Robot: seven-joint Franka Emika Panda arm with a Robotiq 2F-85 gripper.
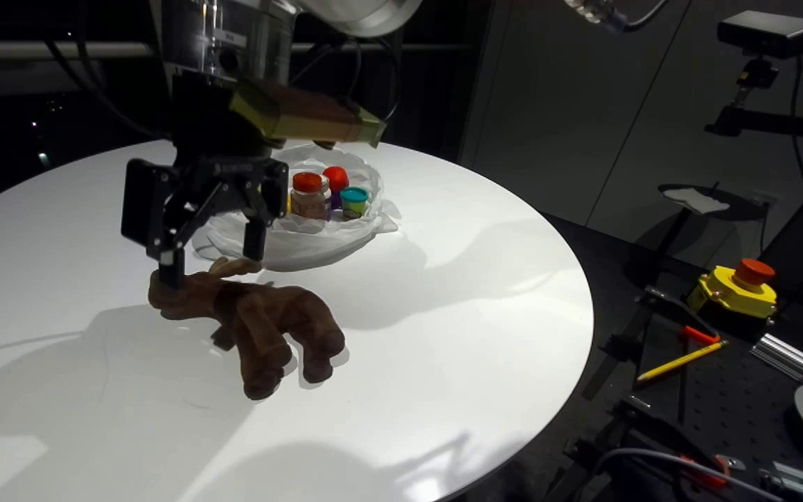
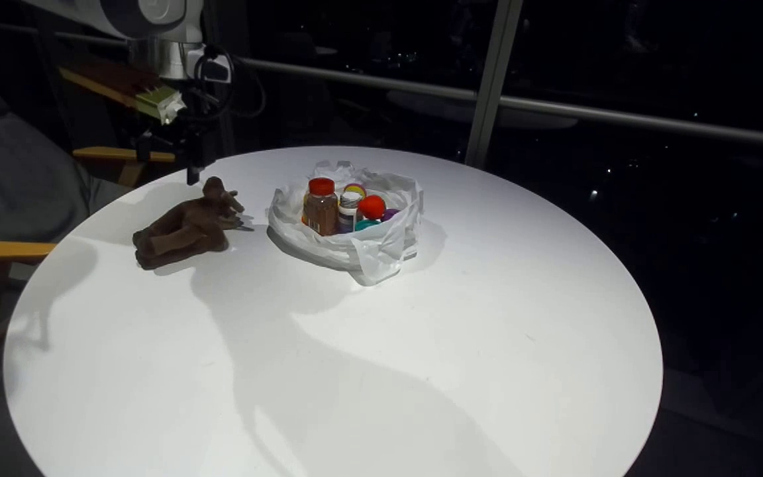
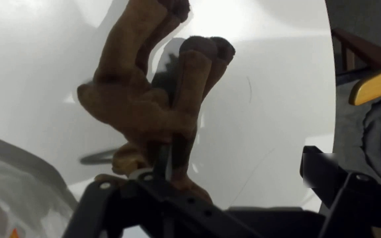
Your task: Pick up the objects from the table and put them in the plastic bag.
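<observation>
"Wrist view: how does the gripper [image 3: 238,163] stand?"

"Spread wide, pointing down from the arm [image 2: 156,20] over the brown plush toy [image 3: 134,109]; whether they touch, I can't tell."

"And textures?"

"Velvety long limbs on the glossy round table [image 2: 487,331]; near them the crinkled, translucent plastic bag [image 2: 335,248], cupping a red-lidded jar [image 2: 321,215] and red ball [image 2: 371,207]."

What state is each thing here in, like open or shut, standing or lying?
End effector: open, gripping nothing.
Plush toy: lying on the table, ungripped.
Plastic bag: mouth open, things inside.
Red-lidded jar: lid on, upright in the bag.
White-topped bottle: upright in the bag, looks capped.
Teal-lidded tub: lid on, in the bag.
Red ball: in the bag.
Red button: pressed or not, can't tell.
</observation>
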